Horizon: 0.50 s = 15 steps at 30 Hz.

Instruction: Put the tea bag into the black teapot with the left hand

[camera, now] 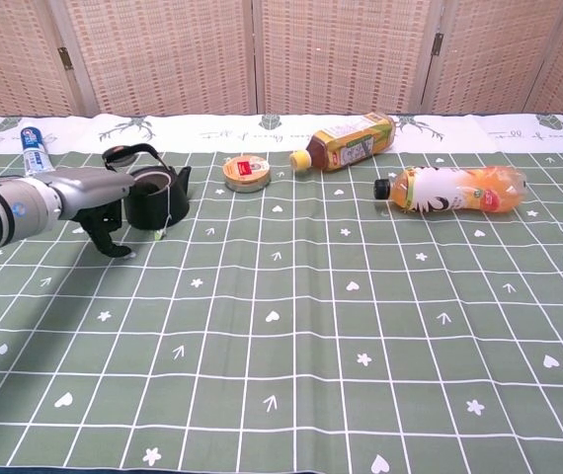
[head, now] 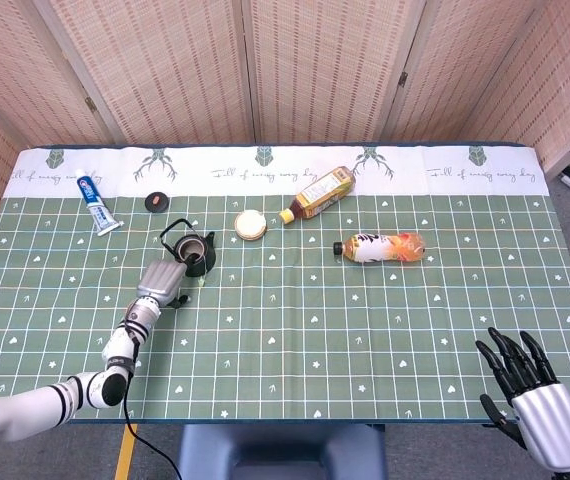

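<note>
The black teapot stands upright at the left of the table, with no lid on it. A thin string runs from its mouth down its side to a small tag lying on the cloth. The tea bag itself is hidden. My left hand is just beside the pot on its near-left side, dark fingers pointing down to the cloth and holding nothing. My right hand is at the bottom right of the head view, fingers spread and empty.
A toothpaste tube and a small black lid lie behind the pot. A round tin, a tea bottle and an orange drink bottle lie to the right.
</note>
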{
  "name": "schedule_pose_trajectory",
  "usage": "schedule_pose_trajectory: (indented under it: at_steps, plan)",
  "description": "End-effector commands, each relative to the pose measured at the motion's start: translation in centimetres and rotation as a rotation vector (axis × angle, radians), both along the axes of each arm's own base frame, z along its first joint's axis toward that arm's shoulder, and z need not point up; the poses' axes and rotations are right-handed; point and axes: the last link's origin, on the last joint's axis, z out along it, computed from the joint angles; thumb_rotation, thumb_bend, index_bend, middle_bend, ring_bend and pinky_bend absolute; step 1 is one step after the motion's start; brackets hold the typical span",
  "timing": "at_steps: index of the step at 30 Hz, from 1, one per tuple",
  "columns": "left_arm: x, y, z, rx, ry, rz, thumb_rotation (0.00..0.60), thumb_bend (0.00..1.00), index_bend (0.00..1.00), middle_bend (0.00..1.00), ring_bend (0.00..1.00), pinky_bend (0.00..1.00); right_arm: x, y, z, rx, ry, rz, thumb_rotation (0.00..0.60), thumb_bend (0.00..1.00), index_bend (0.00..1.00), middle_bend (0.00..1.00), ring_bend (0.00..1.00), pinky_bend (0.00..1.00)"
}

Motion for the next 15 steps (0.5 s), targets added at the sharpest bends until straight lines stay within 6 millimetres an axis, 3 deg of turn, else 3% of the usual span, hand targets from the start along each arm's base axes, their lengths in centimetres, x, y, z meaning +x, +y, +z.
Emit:
schedule_pose_trajectory:
  at_steps: [1,9,15]
  plan:
    - [0.4,0.2,0.5,0.025,-0.026,-0.008,0.6,0.38,0.13,1.0,1.0,1.0,0.0,0.0,0.0,-0.001,0.0,0.0,0.6,0.36,0.0,0.0,0.12,0.03]
    - [2.5,-0.7,4.6,0.114,-0.145,-0.064,0.6,0.38,0.1,1.0,1.0,1.0,0.0,0.3,0.0,-0.003,0.004,0.008,0.6,0.37,0.0,0.0,0.12,0.03]
    - [3.4,-5.1,10.4,0.199,-0.255,-0.162,0.6,0.38,0.1,1.0,1.0,1.0,0.1,0.8,0.2,-0.016,-0.004,0.029,0.6,0.36,0.0,0.0,0.12,0.03]
